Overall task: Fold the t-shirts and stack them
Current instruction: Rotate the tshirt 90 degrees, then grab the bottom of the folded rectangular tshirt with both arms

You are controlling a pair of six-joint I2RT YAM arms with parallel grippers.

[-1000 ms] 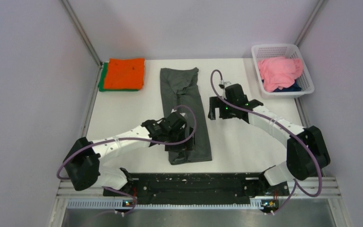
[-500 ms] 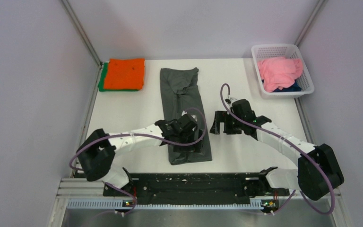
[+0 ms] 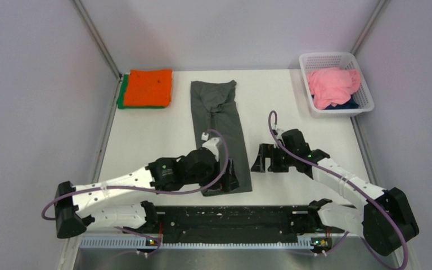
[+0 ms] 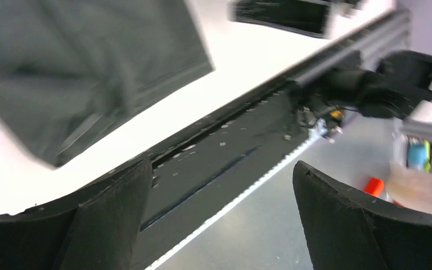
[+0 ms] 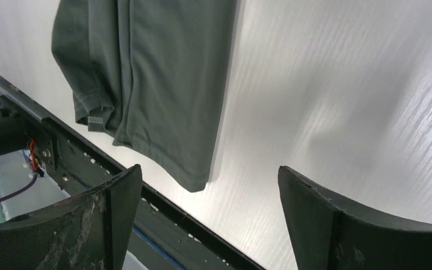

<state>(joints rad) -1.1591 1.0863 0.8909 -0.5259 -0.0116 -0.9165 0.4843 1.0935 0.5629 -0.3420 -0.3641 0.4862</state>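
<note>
Table (image 3: 292,107): long shirt (image 3: 219,112) laid down the middle, running 12 to 6 o'clock. Stack of folded shirts (image 3: 149,87) at 10 o'clock, well apart from it. Basket (image 3: 309,59) at 2 o'clock, loose shirts (image 3: 332,84) heaped inside. Left gripper (image 3: 226,177) over the long shirt's 6 o'clock end; right gripper (image 3: 263,162) just beside that end, at its 3 o'clock, over bare table

A dark grey t-shirt (image 3: 220,126) lies as a long folded strip down the middle of the bench (image 3: 146,140). The left claw (image 3: 229,178) is over its near end, and the right claw (image 3: 263,160) is just beside its right edge. In the far left corner an orange t-shirt (image 3: 151,87) tops a green t-shirt (image 3: 122,94). In the far right corner, a white basket (image 3: 337,58) holds a pink t-shirt (image 3: 332,84) and a navy t-shirt (image 3: 347,103).
</note>
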